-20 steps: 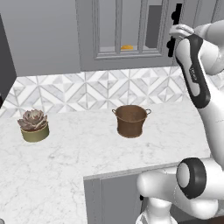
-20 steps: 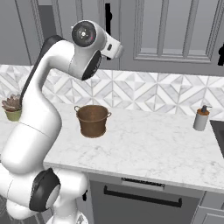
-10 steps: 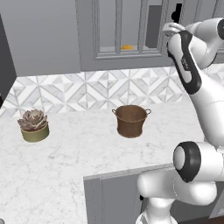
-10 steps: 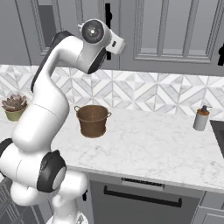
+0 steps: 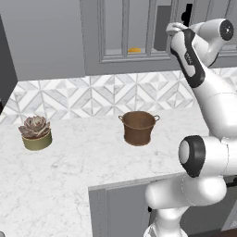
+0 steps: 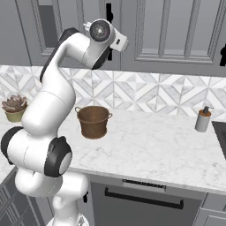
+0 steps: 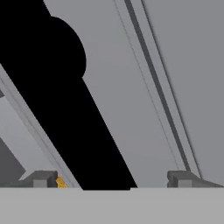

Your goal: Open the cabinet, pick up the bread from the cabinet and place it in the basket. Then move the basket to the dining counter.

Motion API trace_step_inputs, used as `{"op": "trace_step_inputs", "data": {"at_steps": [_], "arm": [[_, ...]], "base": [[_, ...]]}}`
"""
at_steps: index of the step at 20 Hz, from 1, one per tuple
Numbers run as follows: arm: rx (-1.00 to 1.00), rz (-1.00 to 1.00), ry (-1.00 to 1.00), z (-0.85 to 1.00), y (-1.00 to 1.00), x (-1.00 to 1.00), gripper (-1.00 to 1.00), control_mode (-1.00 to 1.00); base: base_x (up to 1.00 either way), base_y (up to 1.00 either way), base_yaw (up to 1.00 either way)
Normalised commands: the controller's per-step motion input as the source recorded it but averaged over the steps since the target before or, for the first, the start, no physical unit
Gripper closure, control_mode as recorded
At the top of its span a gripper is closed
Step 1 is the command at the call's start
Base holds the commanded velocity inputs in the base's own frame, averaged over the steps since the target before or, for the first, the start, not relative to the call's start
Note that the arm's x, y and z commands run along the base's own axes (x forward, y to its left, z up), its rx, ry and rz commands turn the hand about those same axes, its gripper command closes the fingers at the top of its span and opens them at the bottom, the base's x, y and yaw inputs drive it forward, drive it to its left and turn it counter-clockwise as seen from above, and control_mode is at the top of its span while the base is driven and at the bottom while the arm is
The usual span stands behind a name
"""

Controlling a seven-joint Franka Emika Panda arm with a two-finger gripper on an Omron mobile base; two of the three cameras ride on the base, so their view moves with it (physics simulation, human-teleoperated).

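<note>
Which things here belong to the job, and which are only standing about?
Job: cabinet, its handle, bread, basket, gripper.
Standing about: succulent, soap bottle.

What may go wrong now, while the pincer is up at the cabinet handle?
1. In the hand view the black handle lies between the open pincer tips but at a slant, so closing might give an uneven grip that slips.
2. The cabinet door looks shut, with the bread behind the glass; a weak pull would leave it unreachable.
3. The arm's elbow is high up and off to the side of the basket, so it is unlikely to bump it.
</note>
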Motion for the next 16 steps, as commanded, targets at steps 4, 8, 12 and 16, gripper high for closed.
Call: {"op": "trace_step_inputs", "data": {"at_steps": [4,8,12,16], "arm": [[0.0,0.07,-0.05,-0.03,-0.03,0.3,-1.0,-1.0],[0.0,0.08,-0.06,-0.01,0.0,0.35,1.0,-1.0],[0.0,0.07,-0.07,-0.02,0.0,0.13,1.0,-1.0],[0.0,0.04,-0.07,-0.01,0.0,0.0,1.0,-1.0]], "base": [[0.0,0.0,0.0],[0.0,0.0,0.0],[0.0,0.0,0.0],[0.0,0.0,0.0]]}}
